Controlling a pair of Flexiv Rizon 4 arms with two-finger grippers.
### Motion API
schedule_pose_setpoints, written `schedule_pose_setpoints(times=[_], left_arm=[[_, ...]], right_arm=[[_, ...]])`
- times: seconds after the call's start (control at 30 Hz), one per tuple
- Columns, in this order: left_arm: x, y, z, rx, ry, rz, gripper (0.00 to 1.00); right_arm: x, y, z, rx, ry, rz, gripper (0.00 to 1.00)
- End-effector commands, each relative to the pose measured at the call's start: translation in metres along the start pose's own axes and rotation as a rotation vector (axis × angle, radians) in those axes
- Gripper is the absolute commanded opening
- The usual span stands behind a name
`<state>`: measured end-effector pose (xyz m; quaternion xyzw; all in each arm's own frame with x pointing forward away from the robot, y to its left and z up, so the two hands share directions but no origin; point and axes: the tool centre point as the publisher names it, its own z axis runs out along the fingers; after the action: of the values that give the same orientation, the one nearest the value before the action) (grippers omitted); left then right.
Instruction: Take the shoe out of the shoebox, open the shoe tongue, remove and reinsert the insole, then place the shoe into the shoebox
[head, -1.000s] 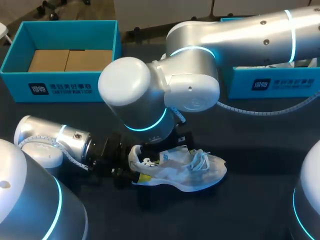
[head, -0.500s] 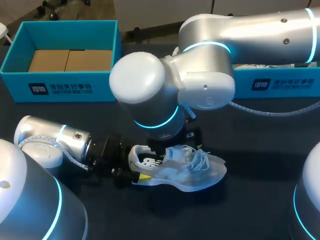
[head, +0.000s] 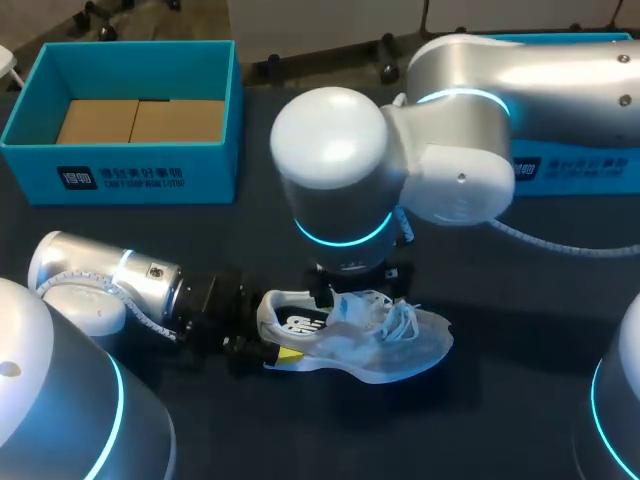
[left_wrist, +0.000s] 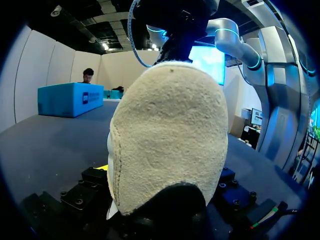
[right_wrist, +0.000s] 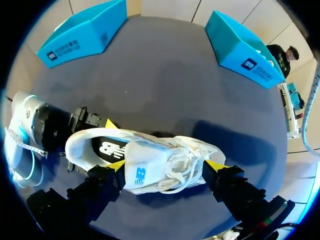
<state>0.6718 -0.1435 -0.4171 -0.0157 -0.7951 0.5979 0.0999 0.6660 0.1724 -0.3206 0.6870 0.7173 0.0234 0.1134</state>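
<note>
Shoe (head: 360, 340) on table (head: 500, 300); left pincer (head: 265, 345) clamps heel; right pincer (right_wrist: 166, 165) wide, straddling tongue.

Right arm (head: 400, 180) is hanging over the shoe (head: 390, 350), blocking approach from above. Left arm (head: 150, 285) is closing off the heel end. Bare table (head: 520, 400) is lying open past the toe; the box (head: 130, 175) is standing well behind.
</note>
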Motion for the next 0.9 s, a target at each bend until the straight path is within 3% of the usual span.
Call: schedule_pose_setpoints(times=[0.03,0.13,0.23,0.33,0.47,0.67,0.73,0.83,0.9], left_arm=[[0.001,0.001,0.000,0.000,-0.001,0.001,0.00],[0.001,0.001,0.000,0.000,-0.001,0.001,0.00],[0.001,0.001,0.000,0.000,-0.001,0.001,0.00],[0.001,0.001,0.000,0.000,-0.001,0.001,0.00],[0.001,0.001,0.000,0.000,-0.001,0.001,0.00],[0.001,0.001,0.000,0.000,-0.001,0.001,0.00],[0.001,0.001,0.000,0.000,-0.001,0.001,0.00],[0.001,0.001,0.000,0.000,-0.001,0.001,0.00],[0.001,0.001,0.000,0.000,-0.001,0.001,0.00]], right_arm=[[-0.003,-0.008,-0.004,-0.026,0.023,0.529,0.89],[-0.003,-0.010,-0.008,-0.034,0.044,0.560,0.79],[-0.004,-0.009,-0.012,-0.045,0.070,0.563,0.50],[-0.003,-0.007,-0.017,-0.057,0.061,0.565,0.41],[-0.003,-0.006,-0.019,-0.055,0.080,0.566,0.00],[-0.011,-0.006,-0.016,-0.026,0.159,0.555,0.00],[-0.015,-0.005,-0.017,-0.021,0.134,0.546,0.00],[-0.024,-0.004,-0.017,-0.022,0.141,0.534,0.00],[-0.035,-0.004,-0.019,-0.026,0.201,0.519,0.00]])
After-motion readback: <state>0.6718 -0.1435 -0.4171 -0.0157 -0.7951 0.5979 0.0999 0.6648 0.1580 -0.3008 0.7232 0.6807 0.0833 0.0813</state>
